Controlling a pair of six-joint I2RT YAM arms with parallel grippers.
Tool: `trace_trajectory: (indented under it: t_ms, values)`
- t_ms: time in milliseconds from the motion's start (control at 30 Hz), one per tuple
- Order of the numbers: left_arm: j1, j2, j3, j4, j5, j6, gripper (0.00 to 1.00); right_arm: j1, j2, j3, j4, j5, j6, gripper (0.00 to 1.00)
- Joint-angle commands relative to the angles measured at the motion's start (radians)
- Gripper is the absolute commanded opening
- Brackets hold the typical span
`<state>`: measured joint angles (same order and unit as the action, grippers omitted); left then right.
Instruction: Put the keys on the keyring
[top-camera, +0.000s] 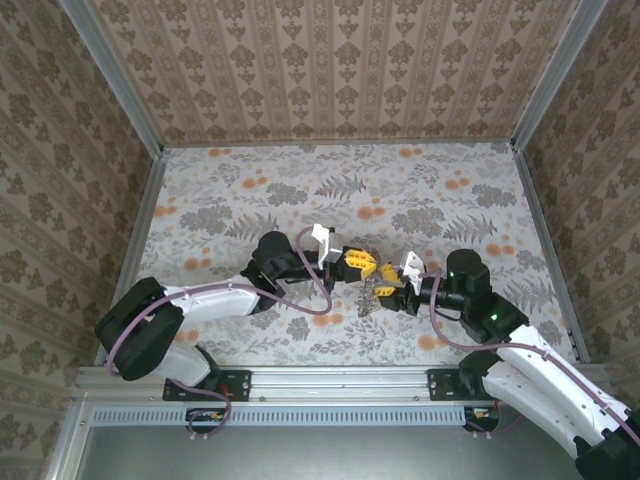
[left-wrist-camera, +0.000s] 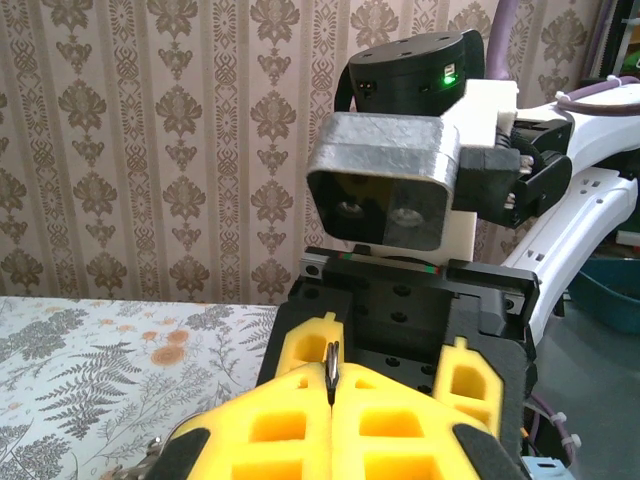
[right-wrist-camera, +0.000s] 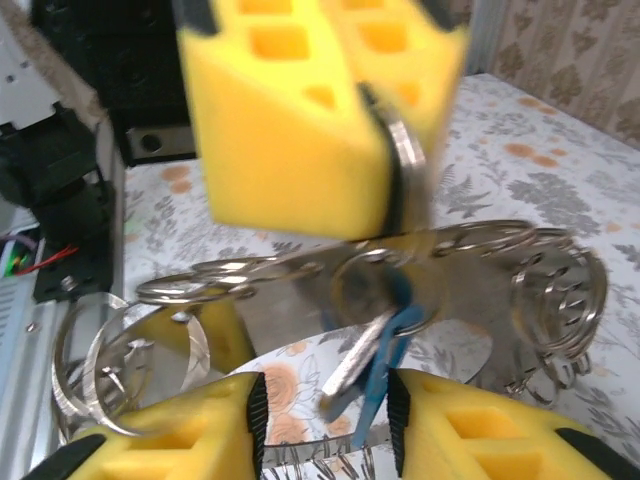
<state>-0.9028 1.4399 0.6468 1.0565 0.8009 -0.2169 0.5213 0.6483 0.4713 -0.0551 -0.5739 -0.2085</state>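
Observation:
My left gripper (top-camera: 357, 262) (left-wrist-camera: 331, 388) is shut on the thin edge of a metal keyring (left-wrist-camera: 331, 362) (right-wrist-camera: 405, 152), held above the table. Below that ring hangs a bunch of linked rings with a silver key and a blue key (right-wrist-camera: 372, 352) (top-camera: 367, 300). My right gripper (top-camera: 388, 292) (right-wrist-camera: 325, 432) faces the left one from below, jaws apart. The tips of the two keys dangle into the gap between its yellow fingers (right-wrist-camera: 470, 430), nearer the right-hand one. Motion blur hides whether they touch a pad.
More rings of the bunch spread to the left (right-wrist-camera: 95, 360) and right (right-wrist-camera: 560, 290). The floral table (top-camera: 250, 200) lies under both arms, enclosed by patterned walls (top-camera: 330, 70) on three sides. The right wrist camera housing (left-wrist-camera: 385, 195) sits close in front of the left gripper.

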Motion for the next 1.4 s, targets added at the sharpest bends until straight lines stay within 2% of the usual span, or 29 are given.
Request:
trace_trajectory:
  t_ms: [0, 300, 400, 867, 1233, 1333, 1367]
  values:
    - [-0.008, 0.003, 0.034, 0.082, 0.016, -0.027, 0.00, 0.005, -0.013, -0.001, 0.053, 0.100, 0.005, 0.35]
    - [-0.008, -0.007, 0.017, 0.071, 0.003, -0.020, 0.00, 0.005, -0.034, 0.029, -0.035, 0.137, -0.049, 0.04]
    - [-0.009, -0.010, 0.020, 0.027, 0.006, 0.001, 0.00, 0.005, -0.038, 0.080, -0.120, 0.146, -0.092, 0.00]
    - [-0.016, -0.044, 0.027, -0.195, -0.004, 0.125, 0.00, 0.003, 0.096, 0.404, -0.540, 0.162, -0.340, 0.00]
    - [-0.019, -0.086, 0.029, -0.340, -0.108, 0.197, 0.00, 0.014, 0.241, 0.665, -0.869, 0.360, -0.598, 0.00]
    - [-0.016, -0.091, 0.022, -0.339, -0.136, 0.181, 0.11, 0.038, 0.294, 0.724, -0.922, 0.416, -0.673, 0.00]
    - [-0.012, -0.095, 0.018, -0.341, -0.146, 0.171, 0.20, 0.052, 0.314, 0.744, -0.934, 0.439, -0.697, 0.00]
